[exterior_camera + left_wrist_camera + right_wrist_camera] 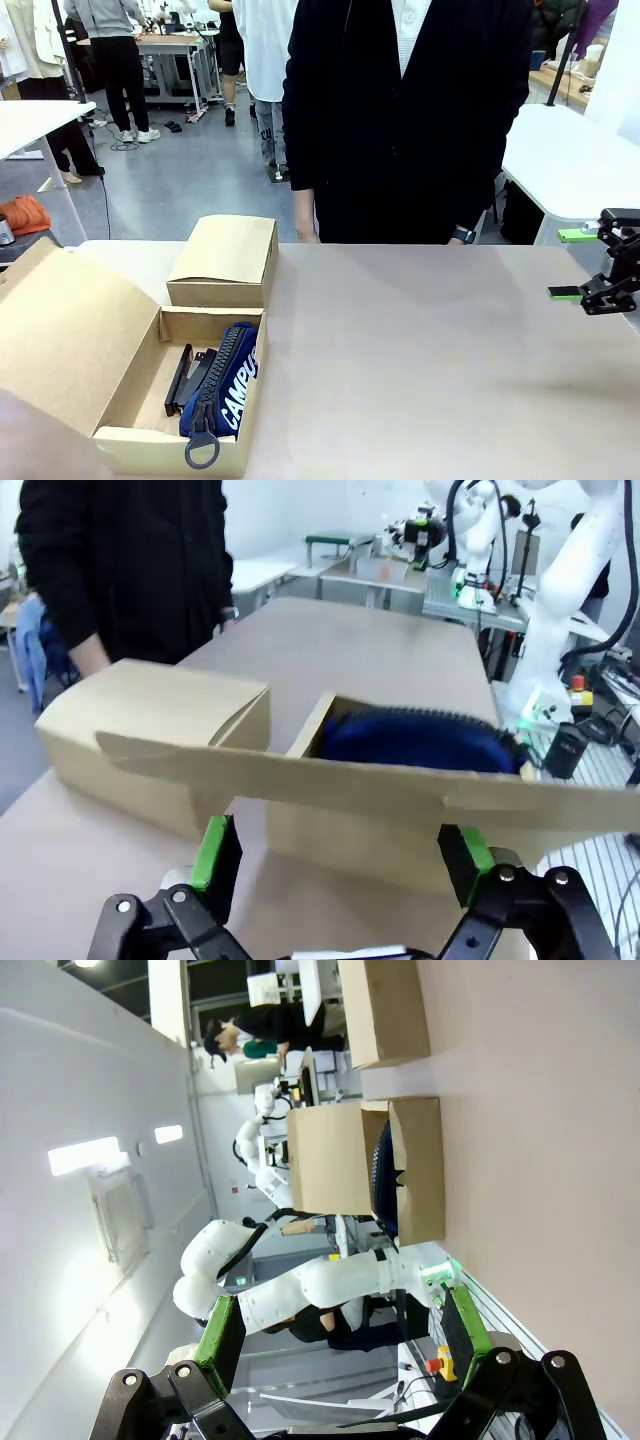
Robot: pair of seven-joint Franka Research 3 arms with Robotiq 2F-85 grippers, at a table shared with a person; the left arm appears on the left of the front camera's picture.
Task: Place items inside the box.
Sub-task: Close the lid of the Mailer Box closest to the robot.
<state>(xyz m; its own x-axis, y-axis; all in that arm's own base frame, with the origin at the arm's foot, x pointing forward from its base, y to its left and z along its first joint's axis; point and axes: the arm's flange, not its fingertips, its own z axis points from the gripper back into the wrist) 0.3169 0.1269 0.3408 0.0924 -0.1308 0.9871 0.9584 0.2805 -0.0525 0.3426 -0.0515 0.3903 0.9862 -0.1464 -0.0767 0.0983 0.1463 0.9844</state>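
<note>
Open brown cardboard box (pixel 140 440), flap raised, at near left of table. Inside: navy zipper-styled "CAMPUS" pencil pouch (pixel 228 385), big ring pull over front wall; black stapler (pixel 186 377) beside it. Left gripper (pixel 340 865) spread wide; right gripper (pixel 581 264) likewise, empty.

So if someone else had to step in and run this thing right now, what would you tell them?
Right gripper: open, holding nothing, hanging above the table's right edge.
Left gripper: open, holding nothing, just outside the open box, facing its flap.
In the box: a navy CAMPUS pouch and a black stapler beside it.
A second, closed box sits behind the open one.
The person stands at the far side.
Done: those two items are in. Left: I see no further items on the table to pack.
</note>
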